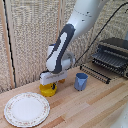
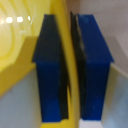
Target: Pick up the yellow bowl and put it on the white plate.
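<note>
The small yellow bowl [image 1: 48, 90] sits on the wooden table [image 1: 95, 107], to the exterior view's right of the large white plate [image 1: 27, 108]. My gripper [image 1: 51, 84] is down on the bowl. In the wrist view the two dark blue fingers [image 2: 50, 70] stand on either side of the bowl's yellow rim [image 2: 66, 55], pressed against it. The bowl rests low at the table; whether it is lifted cannot be told. The plate holds nothing.
A blue angular cup [image 1: 80, 81] stands to the exterior view's right of the bowl. A small orange piece [image 1: 62, 80] lies just behind the gripper. A toaster oven [image 1: 112, 56] with a pulled-out rack [image 1: 95, 71] is at the back right.
</note>
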You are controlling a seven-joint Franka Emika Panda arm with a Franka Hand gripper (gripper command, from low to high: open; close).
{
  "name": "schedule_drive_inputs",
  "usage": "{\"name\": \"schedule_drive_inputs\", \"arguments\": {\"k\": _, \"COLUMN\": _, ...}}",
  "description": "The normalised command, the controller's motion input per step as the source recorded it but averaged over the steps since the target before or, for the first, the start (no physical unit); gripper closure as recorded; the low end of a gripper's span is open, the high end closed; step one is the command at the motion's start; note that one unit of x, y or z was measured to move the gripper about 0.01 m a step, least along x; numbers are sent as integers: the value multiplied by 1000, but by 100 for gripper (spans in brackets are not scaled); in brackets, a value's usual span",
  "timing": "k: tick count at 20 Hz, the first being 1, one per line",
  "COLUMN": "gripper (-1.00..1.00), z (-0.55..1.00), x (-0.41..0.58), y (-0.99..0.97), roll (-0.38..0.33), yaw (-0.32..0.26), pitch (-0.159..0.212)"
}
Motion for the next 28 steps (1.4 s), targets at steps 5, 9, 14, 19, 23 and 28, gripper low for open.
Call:
{"name": "schedule_drive_inputs", "arguments": {"k": 5, "gripper": 100, "z": 802, "x": 272, "y": 41, "roll": 121, "yaw": 0, "pitch": 11}}
{"name": "schedule_drive_inputs", "arguments": {"k": 9, "gripper": 100, "z": 828, "x": 301, "y": 49, "roll": 111, "yaw": 0, "pitch": 18}}
{"name": "schedule_drive_inputs", "arguments": {"k": 14, "gripper": 100, "z": 761, "x": 139, "y": 349, "roll": 106, "yaw": 0, "pitch": 52}}
{"name": "schedule_drive_inputs", "arguments": {"k": 19, "gripper": 100, "z": 381, "x": -32, "y": 817, "roll": 21, "yaw": 0, "pitch": 29}}
{"name": "schedule_drive_inputs", "arguments": {"k": 23, "gripper": 100, "z": 181, "x": -77, "y": 953, "roll": 0, "yaw": 0, "pitch": 36}}
{"name": "schedule_drive_inputs", "arguments": {"k": 28, "gripper": 100, "z": -35, "x": -129, "y": 850, "roll": -13, "yaw": 20, "pitch": 99}}
